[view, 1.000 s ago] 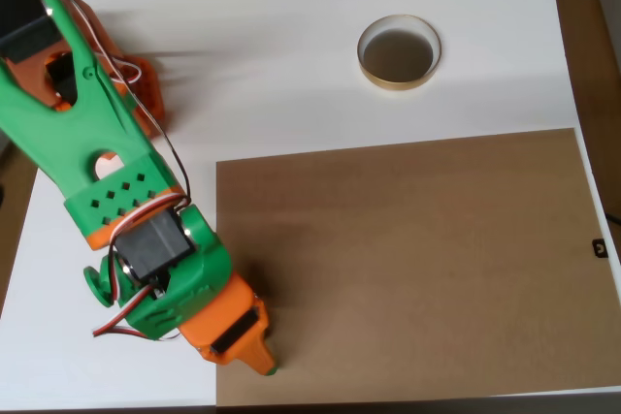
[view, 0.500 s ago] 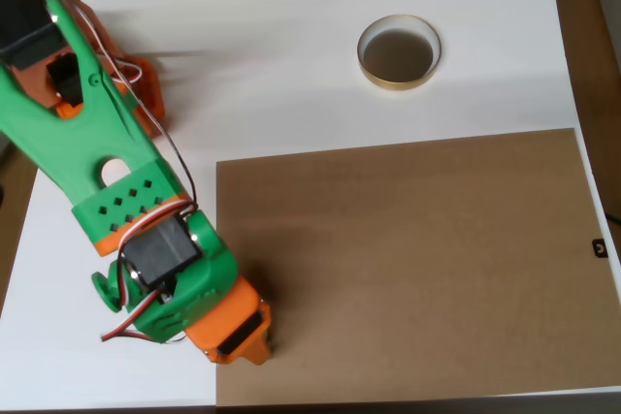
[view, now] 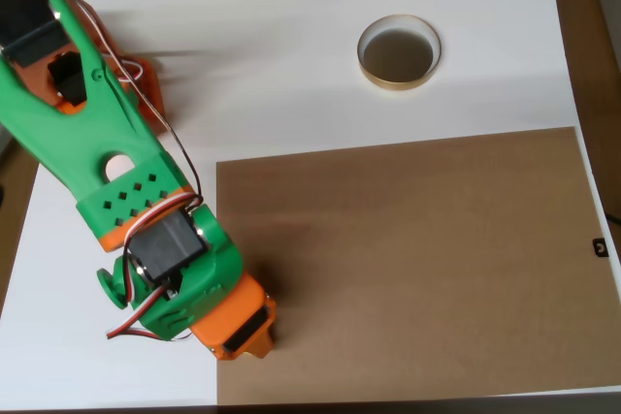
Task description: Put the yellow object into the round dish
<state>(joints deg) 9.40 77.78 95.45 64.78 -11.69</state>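
Overhead view: white worktop with a brown board covering its lower right area. The tool, on a green and orange arm, points down at the board's left edge near the worktop's front edge; its jaw opening cannot be determined, being hidden beneath the arm body. The round dish stands well apart, up and to the right of the tool, on bare white surface. The board to the tool's right is unobstructed. The yellow object is most likely held in the jaws, largely hidden. No legible markings.
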